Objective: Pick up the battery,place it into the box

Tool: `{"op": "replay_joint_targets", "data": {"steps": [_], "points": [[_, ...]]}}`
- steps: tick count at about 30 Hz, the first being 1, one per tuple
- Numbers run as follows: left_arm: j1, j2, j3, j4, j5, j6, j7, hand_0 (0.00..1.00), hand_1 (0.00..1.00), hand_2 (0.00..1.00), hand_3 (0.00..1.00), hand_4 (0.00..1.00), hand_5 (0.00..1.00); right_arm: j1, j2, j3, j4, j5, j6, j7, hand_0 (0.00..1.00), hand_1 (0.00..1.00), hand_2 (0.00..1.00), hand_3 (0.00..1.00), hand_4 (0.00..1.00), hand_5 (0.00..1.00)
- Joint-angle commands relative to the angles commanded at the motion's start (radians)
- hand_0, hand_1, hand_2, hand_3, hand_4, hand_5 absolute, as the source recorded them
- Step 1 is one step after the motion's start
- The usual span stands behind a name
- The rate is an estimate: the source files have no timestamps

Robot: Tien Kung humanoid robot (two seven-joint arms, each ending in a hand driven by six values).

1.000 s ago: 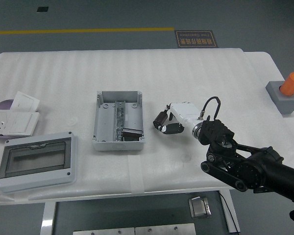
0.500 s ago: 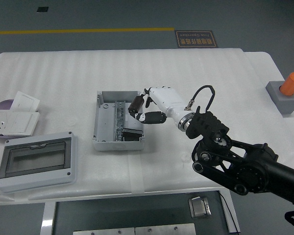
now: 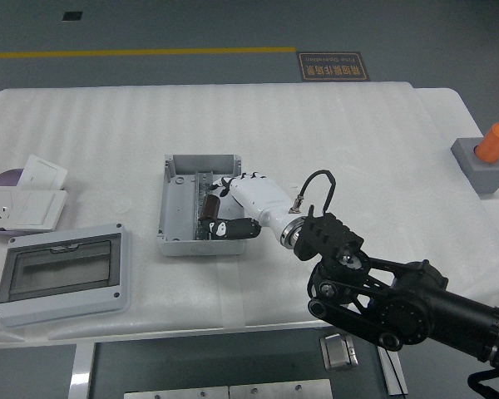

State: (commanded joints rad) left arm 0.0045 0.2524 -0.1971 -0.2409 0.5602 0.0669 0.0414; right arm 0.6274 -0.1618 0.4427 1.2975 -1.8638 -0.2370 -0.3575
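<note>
An open grey box (image 3: 175,208) lies on the white table left of centre, with a metal rail and a black part inside. My right hand (image 3: 219,212), white with black fingertips, reaches over the box's right side and is opening around a dark cylindrical battery (image 3: 210,206), releasing it inside the box opening. The black right arm (image 3: 382,291) comes in from the lower right. The left hand is out of view.
A grey enclosure with a tinted window lid (image 3: 60,271) lies at the front left. White socket plates (image 3: 25,199) lie at the far left. A grey block with an orange cylinder (image 3: 487,156) stands at the right edge.
My right hand has moved left from the table right of the box to over the box's inside, carrying the battery up and over the box's wall.
</note>
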Motion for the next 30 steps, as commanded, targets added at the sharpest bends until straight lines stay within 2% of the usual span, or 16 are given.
{"op": "replay_joint_targets", "data": {"steps": [6,11,23,26,30], "points": [[0.0,0.0,-0.003,0.0,0.0,0.0,-0.001,0.626,0.65,0.511,0.596,0.512,0.466,-0.007,-0.009,0.016,-0.006,0.029,-0.01,0.014,0.998,0.998,0.998,0.998,0.876,0.662],[0.001,-0.001,-0.005,0.0,0.001,0.0,-0.001,0.627,0.651,0.511,0.596,0.513,0.466,-0.022,-0.041,0.075,0.001,0.04,-0.023,0.026,0.998,0.998,0.998,0.998,0.881,0.672],[0.013,0.004,-0.001,0.004,-0.013,0.0,-0.001,0.627,0.651,0.51,0.596,0.512,0.453,-0.112,-0.224,0.32,-0.037,0.04,-0.033,0.039,0.998,0.998,0.998,0.998,0.876,0.69],[0.019,0.004,0.002,0.005,-0.018,0.001,-0.001,0.627,0.651,0.51,0.596,0.512,0.453,-0.154,-0.257,0.38,-0.032,0.059,-0.038,0.051,0.998,0.998,0.998,0.998,0.876,0.69],[0.027,0.001,-0.002,0.006,-0.017,0.003,-0.001,0.626,0.651,0.51,0.597,0.513,0.449,-0.209,-0.289,0.447,0.002,0.145,-0.049,0.096,0.998,0.998,0.998,0.998,0.869,0.685]]}}
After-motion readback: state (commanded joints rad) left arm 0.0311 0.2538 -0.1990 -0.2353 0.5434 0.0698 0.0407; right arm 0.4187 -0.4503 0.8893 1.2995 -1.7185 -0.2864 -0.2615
